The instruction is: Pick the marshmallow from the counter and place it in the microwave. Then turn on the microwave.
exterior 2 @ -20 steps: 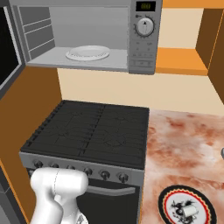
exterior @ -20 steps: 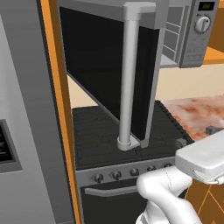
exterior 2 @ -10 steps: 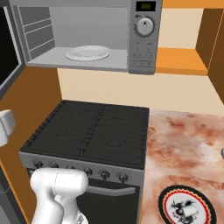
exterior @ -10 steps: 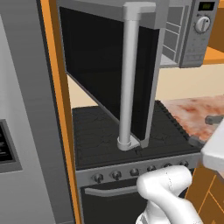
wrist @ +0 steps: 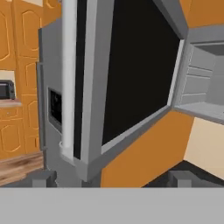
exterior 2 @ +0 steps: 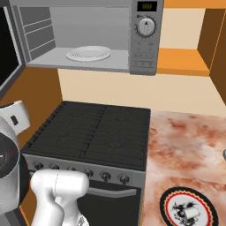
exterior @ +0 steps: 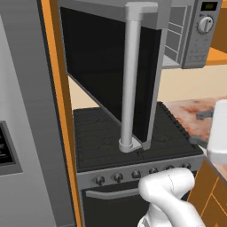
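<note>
Close to the camera, open gripper [wrist: 111, 178] with dark fingertips [wrist: 41, 177] well apart, nothing between them, facing the swung-out door. On the mottled pinkish-red stone-like counter [exterior 2: 185, 145], near its front edge, a round dish [exterior 2: 170, 201] with black and red rim; on it a tiny off-white stubby lump, seemingly the marshmallow [exterior 2: 190, 213]. Just beside the counter, flat black stovetop [exterior 2: 92, 132] with grates and a row of knobs below. Farther and higher, the silver-grey boxy microwave [exterior 2: 145, 53] standing open: dark glass door [exterior: 111, 75] with long round grey bar handle [exterior: 131, 80], and inside a round white plate [exterior 2: 88, 54] with nothing on it.
</note>
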